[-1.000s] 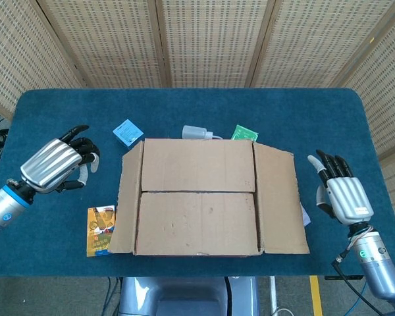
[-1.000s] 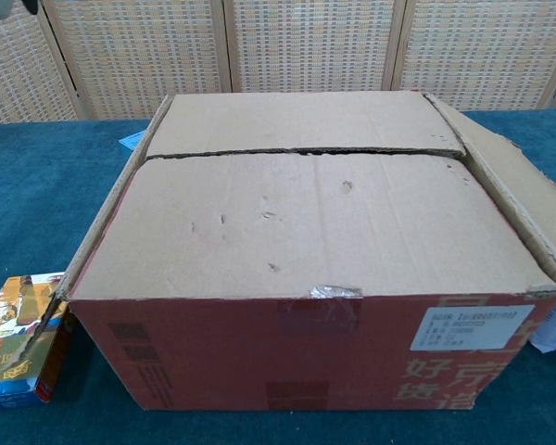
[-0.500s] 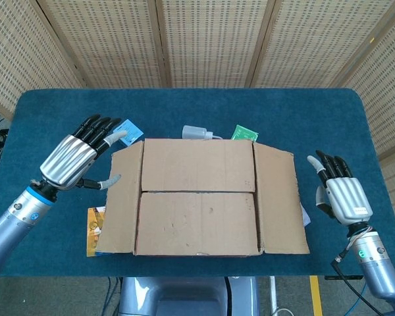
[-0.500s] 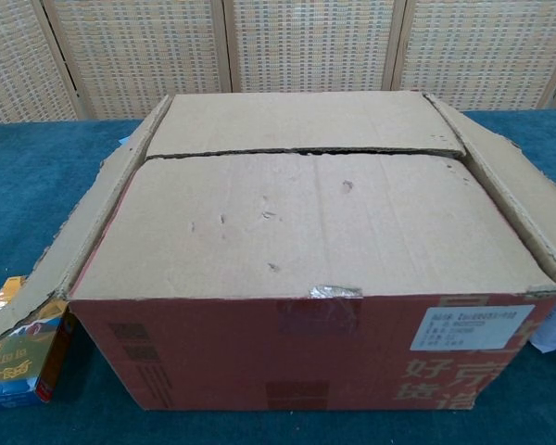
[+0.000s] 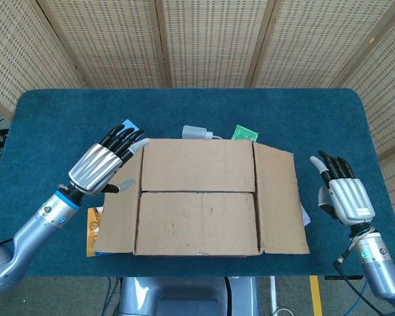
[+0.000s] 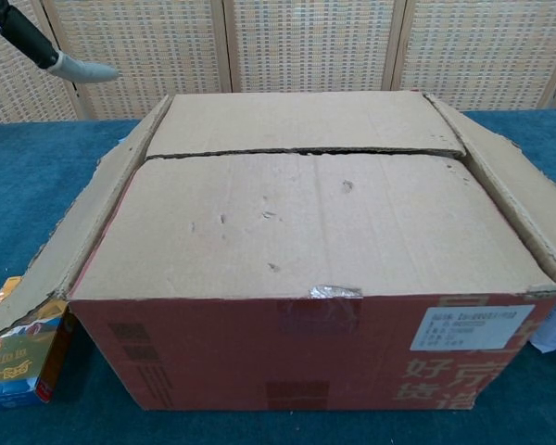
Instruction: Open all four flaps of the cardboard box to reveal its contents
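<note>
Head view: brown cardboard box (image 5: 201,197) mid-table on blue cloth; left hand (image 5: 108,162), fingers spread, empty, above splayed left flap (image 5: 118,210); right hand (image 5: 342,195) open, idle, apart. Chest view: two inner flaps (image 6: 306,218) flat, unopened; lifting near one likely next.
</note>
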